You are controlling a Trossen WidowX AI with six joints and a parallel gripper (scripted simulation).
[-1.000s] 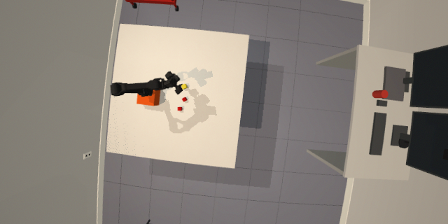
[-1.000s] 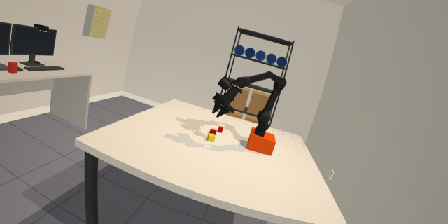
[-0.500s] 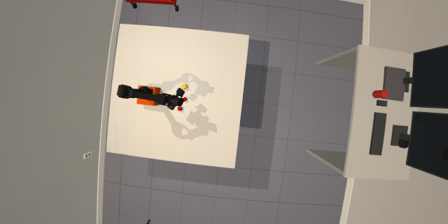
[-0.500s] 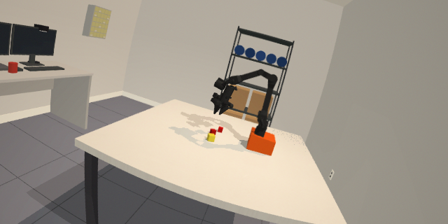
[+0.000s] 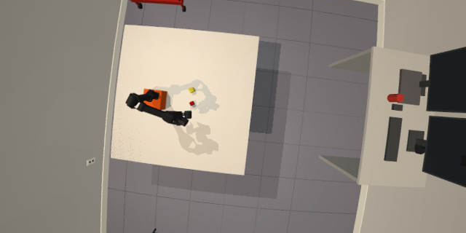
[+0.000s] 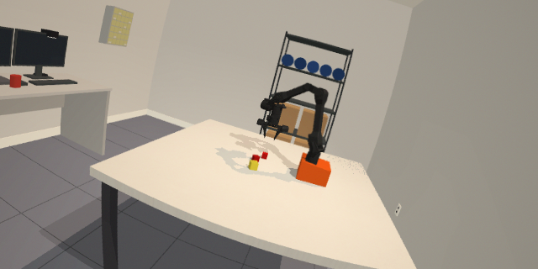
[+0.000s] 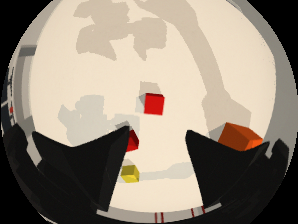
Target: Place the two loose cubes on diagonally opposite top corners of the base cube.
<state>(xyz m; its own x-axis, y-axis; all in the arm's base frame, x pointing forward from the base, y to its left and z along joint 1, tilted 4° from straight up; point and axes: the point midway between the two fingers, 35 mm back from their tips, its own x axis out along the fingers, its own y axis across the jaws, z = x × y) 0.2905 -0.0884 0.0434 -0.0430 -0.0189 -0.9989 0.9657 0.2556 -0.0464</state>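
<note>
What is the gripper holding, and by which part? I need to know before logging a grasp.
Nothing. The gripper hangs open above the table, with both red cubes and the yellow cube below it.

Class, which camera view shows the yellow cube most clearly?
The wrist view: the yellow cube sits low, beside a gripper finger, a red cube showing just above it. The top view shows it only as a speck. In the exterior view it stands side-on, but smaller.

yellow cube (image 5: pixel 191 89), red cubes (image 5: pixel 191 103) (two seen), orange base block (image 5: pixel 160 98), cream table (image 5: pixel 204 54), black arm (image 5: pixel 160 113).
</note>
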